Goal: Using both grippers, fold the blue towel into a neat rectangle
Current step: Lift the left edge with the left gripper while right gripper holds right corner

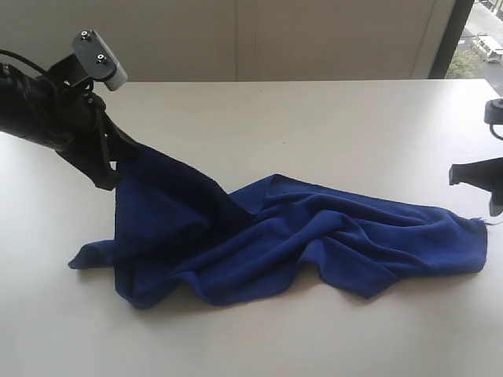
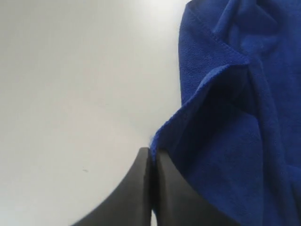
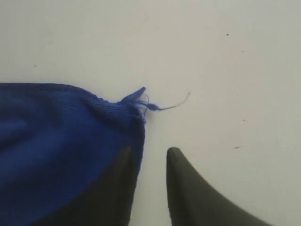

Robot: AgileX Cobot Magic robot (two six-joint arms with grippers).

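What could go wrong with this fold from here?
The left tool pinches only the very edge of the towel, so the cloth could slip out if raised higher. The right tool is open beside the frayed corner and may close on little cloth.

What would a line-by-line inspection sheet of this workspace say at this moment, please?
Surface: pale table, bare around the cloth.
Job's things: blue towel, crumpled and unfolded, one corner lifted off the table; a loose thread trails from its frayed far corner.
Clutter: nothing seen.
Grippers: left gripper shut on the towel's raised corner; right gripper open, low at the frayed corner, nothing between its fingers.
Cables: a black cable behind the left arm, clear of the towel.
Surroundings: pale wall behind the table, window at one end.
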